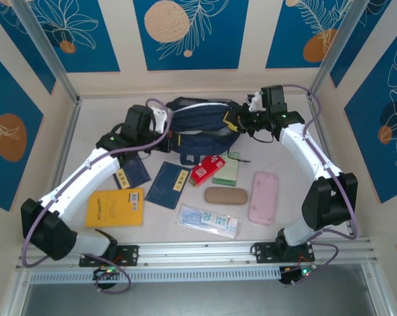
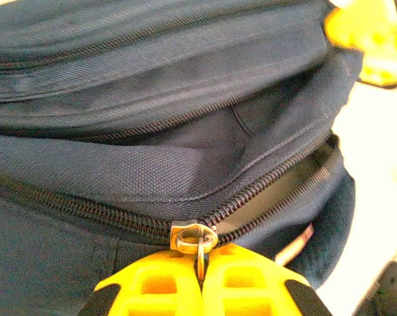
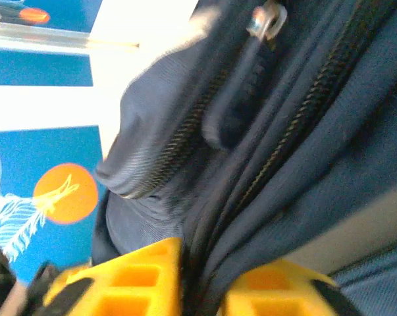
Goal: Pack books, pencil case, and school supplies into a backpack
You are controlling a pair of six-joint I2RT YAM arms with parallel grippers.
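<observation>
The backpack [image 1: 201, 128] lies at the far middle of the counter [image 1: 160, 222], between the two arms. The left tool [image 2: 201, 263] is at its left end, yellow fingers [image 2: 158, 284] pressed together on the metal zipper pull [image 2: 194, 237]; the zip is joined to the left of the slider and parted to its right. The right tool [image 3: 201, 280] is at the backpack's right end, its fingers a little apart with a dark fold of the backpack's fabric running between them; whether they pinch that fold or merely straddle it I cannot tell.

Nearer the arms lie the loose things. A navy book [image 1: 133, 172] sits partly under the left arm; a second navy book [image 1: 170, 185] lies just right of it; an orange-yellow book [image 1: 114, 208] lies nearer still. A red box [image 1: 208, 170] touches a pale green pad [image 1: 226, 171], both just in front of the backpack. A brown oval case [image 1: 226, 196] and a pink pencil case [image 1: 263, 197] lie side by side; a clear packet [image 1: 208, 222] with blue print lies closest to the arm bases.
</observation>
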